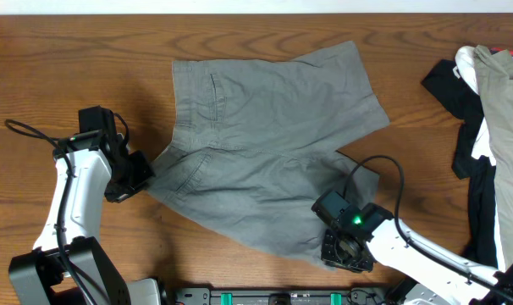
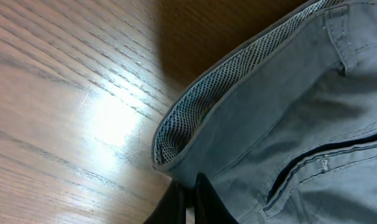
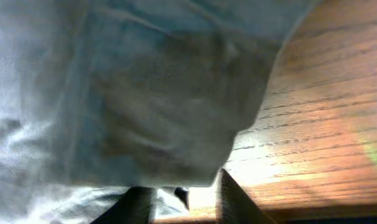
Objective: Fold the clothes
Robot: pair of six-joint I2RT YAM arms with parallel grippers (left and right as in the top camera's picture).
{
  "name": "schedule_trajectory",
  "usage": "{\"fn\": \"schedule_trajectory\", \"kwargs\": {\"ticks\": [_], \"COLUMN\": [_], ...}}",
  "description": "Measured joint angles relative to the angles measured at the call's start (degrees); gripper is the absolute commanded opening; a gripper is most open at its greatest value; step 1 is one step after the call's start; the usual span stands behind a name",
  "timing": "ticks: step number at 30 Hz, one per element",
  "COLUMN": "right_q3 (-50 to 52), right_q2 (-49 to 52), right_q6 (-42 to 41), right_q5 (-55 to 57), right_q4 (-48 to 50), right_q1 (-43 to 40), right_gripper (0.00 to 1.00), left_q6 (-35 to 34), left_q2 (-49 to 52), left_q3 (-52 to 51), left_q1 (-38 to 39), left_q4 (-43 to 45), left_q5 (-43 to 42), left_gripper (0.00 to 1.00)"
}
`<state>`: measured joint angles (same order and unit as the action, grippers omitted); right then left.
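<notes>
The left gripper (image 2: 190,196) clamps the waistband (image 2: 195,115) of the grey-olive cotton shorts (image 1: 265,161). The right gripper (image 3: 183,191), part-open astride the leg hem (image 3: 235,134), could lose it if lifted early.

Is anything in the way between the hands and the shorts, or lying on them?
Nothing visible. The left hand and right hand both sit at the edges of the shorts; the pile of other clothes lies off to the right, apart from them.

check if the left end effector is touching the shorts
Touching. The left wrist view shows the left end effector shut on the waistband edge of the shorts, with the cloth pinched in its jaws.
</notes>
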<state>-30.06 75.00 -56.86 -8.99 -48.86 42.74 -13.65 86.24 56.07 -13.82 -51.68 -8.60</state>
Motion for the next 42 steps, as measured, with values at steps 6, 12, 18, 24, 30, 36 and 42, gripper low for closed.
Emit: {"fn": "schedule_trajectory", "kwargs": {"ticks": [6, 12, 18, 24, 30, 36, 42], "right_q3": [0.02, 0.02, -1.31, -8.79, -16.50, -19.93, -21.77], "right_q2": [0.26, 0.26, -0.17, -6.49, -11.10, -11.13, -11.15], "right_q6": [0.68, 0.74, 4.72, 8.46, 8.55, 11.17, 12.90], "right_q5": [-0.24, -0.22, -0.42, 0.13, 3.98, 5.95, 6.49], "right_q4": [0.11, 0.02, -0.70, -3.28, -11.04, -13.68, -13.35], "right_q1": [0.00, 0.00, 0.00, -0.90, -5.60, -10.43, -13.57], "right_gripper": [0.09, 0.01, 0.01, 0.01, 0.01, 0.01, 0.01], "left_q6": [0.02, 0.00, 0.02, 0.15, 0.39, 0.42, 0.42], "left_q2": [0.00, 0.00, 0.00, 0.00, -1.97, -11.23, -19.52], "left_q3": [0.00, 0.00, 0.00, 0.07, 1.25, 3.91, 5.49], "left_q1": [0.00, 0.00, 0.00, 0.00, 0.00, 0.00, 0.00], "left_q4": [-0.02, -0.13, -0.17, -1.33, -3.45, -4.50, -5.57], "left_q5": [-0.02, 0.00, 0.00, 0.00, -0.07, -0.22, -0.22], "left_gripper": [0.06, 0.06, 0.06, 0.06, 0.06, 0.06, 0.06]}}
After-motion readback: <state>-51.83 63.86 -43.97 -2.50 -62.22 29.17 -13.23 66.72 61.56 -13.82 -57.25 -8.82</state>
